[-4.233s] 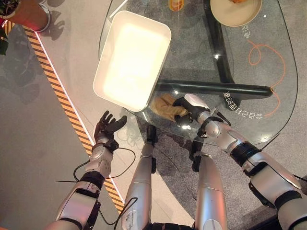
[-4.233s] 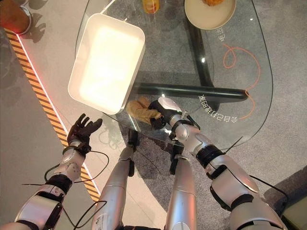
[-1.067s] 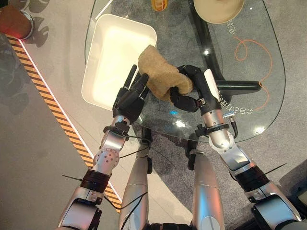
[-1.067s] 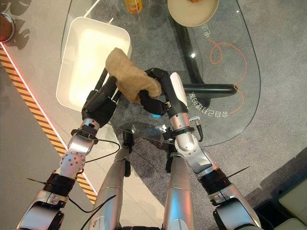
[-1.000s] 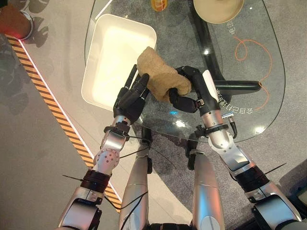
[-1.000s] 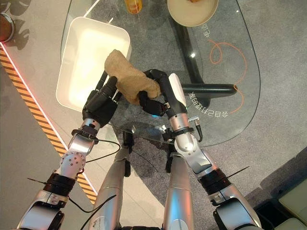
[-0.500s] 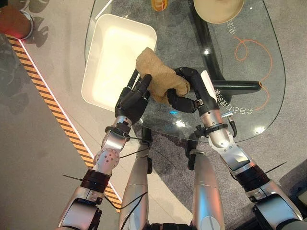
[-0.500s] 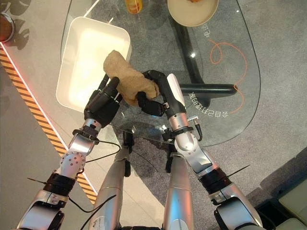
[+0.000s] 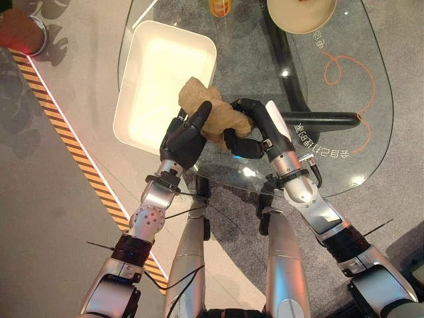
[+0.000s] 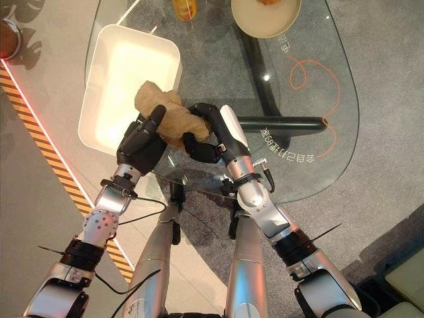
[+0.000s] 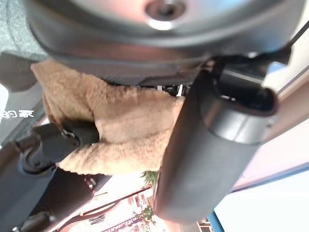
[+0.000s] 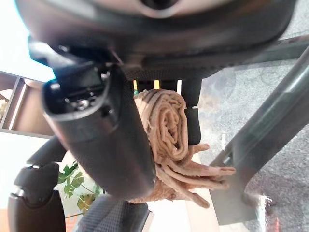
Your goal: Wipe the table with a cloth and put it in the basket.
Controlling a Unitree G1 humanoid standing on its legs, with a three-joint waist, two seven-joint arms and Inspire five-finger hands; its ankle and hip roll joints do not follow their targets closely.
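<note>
Two hands, the left hand (image 9: 182,140) open and right hand (image 9: 248,132) curled, now meet at the tan cloth (image 9: 207,114), lately right-held alone, above the bench's (image 9: 344,79) near-left edge beside the white basket (image 9: 142,126), handover likely.

Both eye views look steeply down from the head, a little apart sideways. Shared: glass table (image 9: 344,99), white basket (image 9: 165,79) at 11 o'clock, bowl (image 10: 265,14) at 12–1, both hands meeting on the tan cloth (image 10: 162,118) near centre.

Left wrist view: very close, looking along the left hand (image 11: 212,145), cloth right past it, right-hand fingers (image 11: 53,142) in shot.

Right wrist view: equally close along the right hand (image 12: 111,145), cloth bunched against it, table beyond. Wrist views share the cloth.
</note>
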